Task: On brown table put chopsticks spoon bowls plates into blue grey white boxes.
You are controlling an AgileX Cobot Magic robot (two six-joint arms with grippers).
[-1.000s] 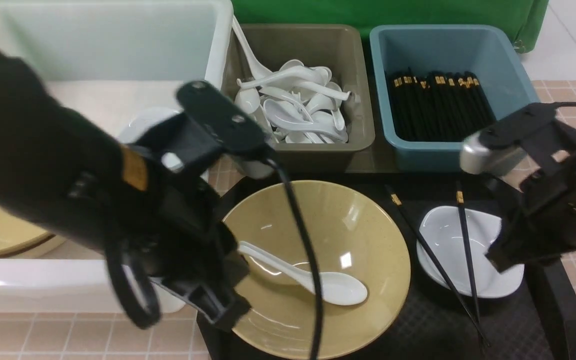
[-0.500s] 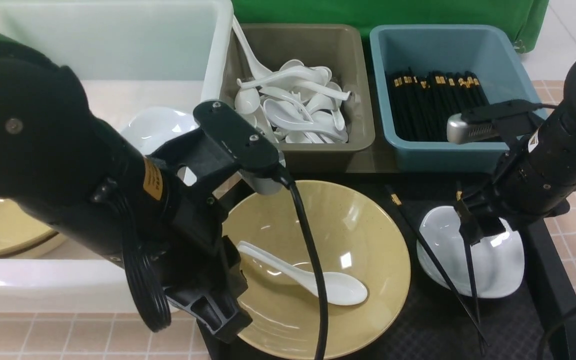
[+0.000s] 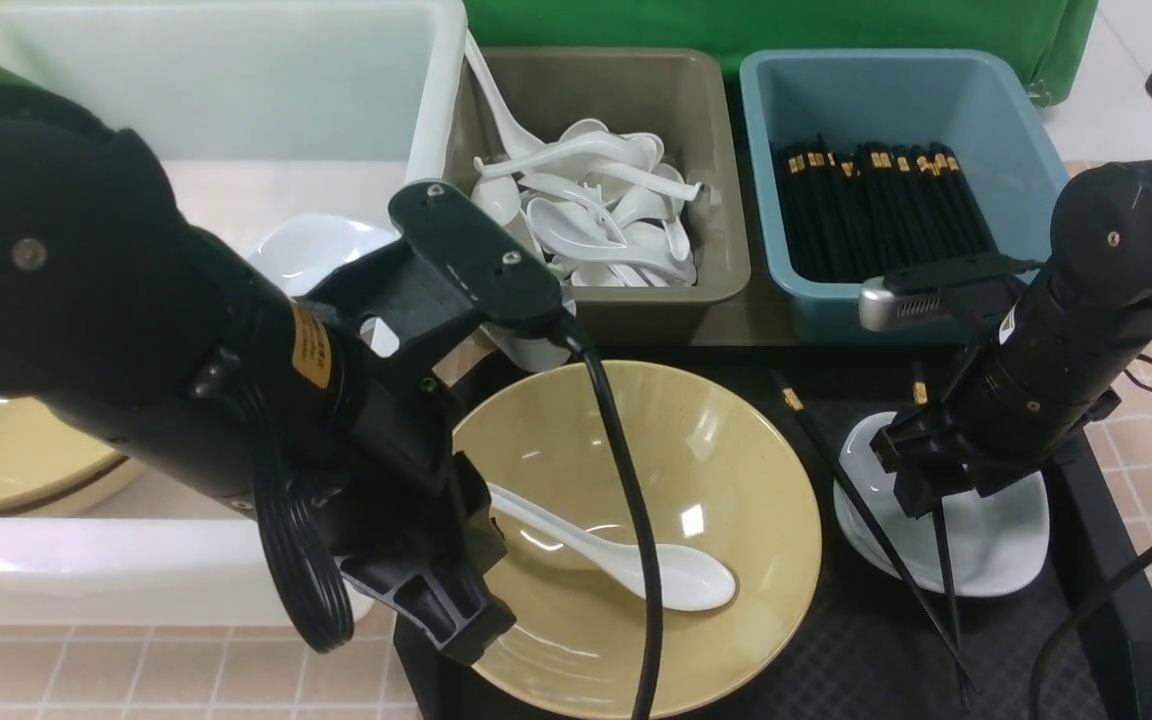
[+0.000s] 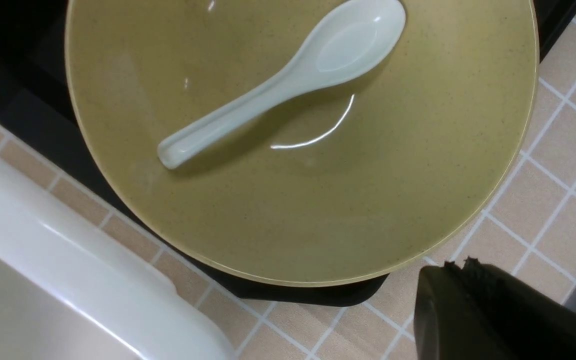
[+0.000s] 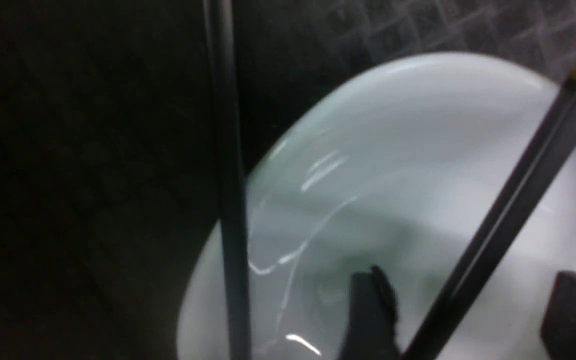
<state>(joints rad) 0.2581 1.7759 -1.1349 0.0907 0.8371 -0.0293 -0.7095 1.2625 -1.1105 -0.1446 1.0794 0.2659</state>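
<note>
Two chopsticks (image 3: 866, 518) lie across the white plate (image 3: 996, 545) on the black tray (image 3: 836, 650), at 3 o'clock of the bowl (image 3: 716, 450) with the spoon (image 3: 626, 555). The right gripper (image 5: 468, 320) keeps its fingers (image 5: 370, 310) spread around one chopstick. The left gripper (image 3: 446, 610), at the bowl's 8 o'clock, has its fingers pressed together.

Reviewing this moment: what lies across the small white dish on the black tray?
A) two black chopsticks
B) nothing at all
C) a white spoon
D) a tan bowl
A: two thin black chopsticks with gold bands cross the white dish on the black tray, while the loose spoon lies in the tan bowl beside it.
</note>
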